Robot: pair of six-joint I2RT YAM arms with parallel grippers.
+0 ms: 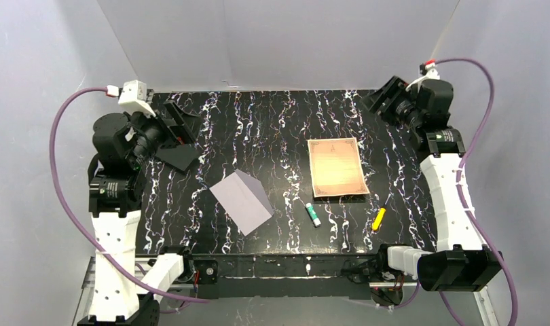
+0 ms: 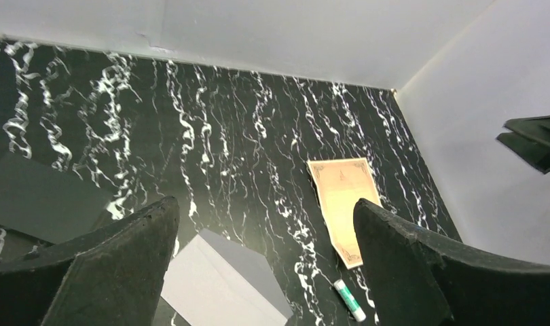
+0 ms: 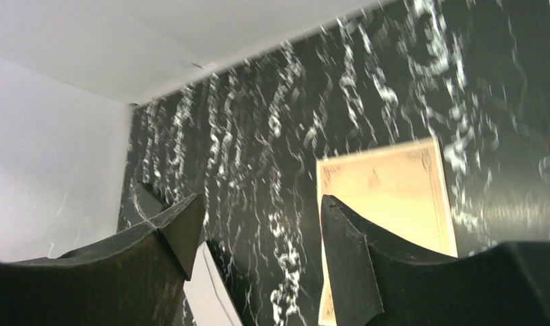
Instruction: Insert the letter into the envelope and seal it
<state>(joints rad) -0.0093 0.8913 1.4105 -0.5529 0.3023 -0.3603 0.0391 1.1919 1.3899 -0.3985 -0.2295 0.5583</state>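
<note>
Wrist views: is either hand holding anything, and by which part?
Nothing held: left hand and right hand both open, empty; letter and envelope lie untouched on the table.

The table [image 1: 272, 122] is black, streaked with white marble-like veining. The letter [image 1: 337, 166] is tan parchment with a darker ornamental border. The envelope [image 1: 242, 200] is plain pale lavender-grey. A small stick [image 1: 313, 214] is white with a green end, a marker [image 1: 379, 219] is yellow, and the cables [image 1: 53, 156] are purple.
</note>
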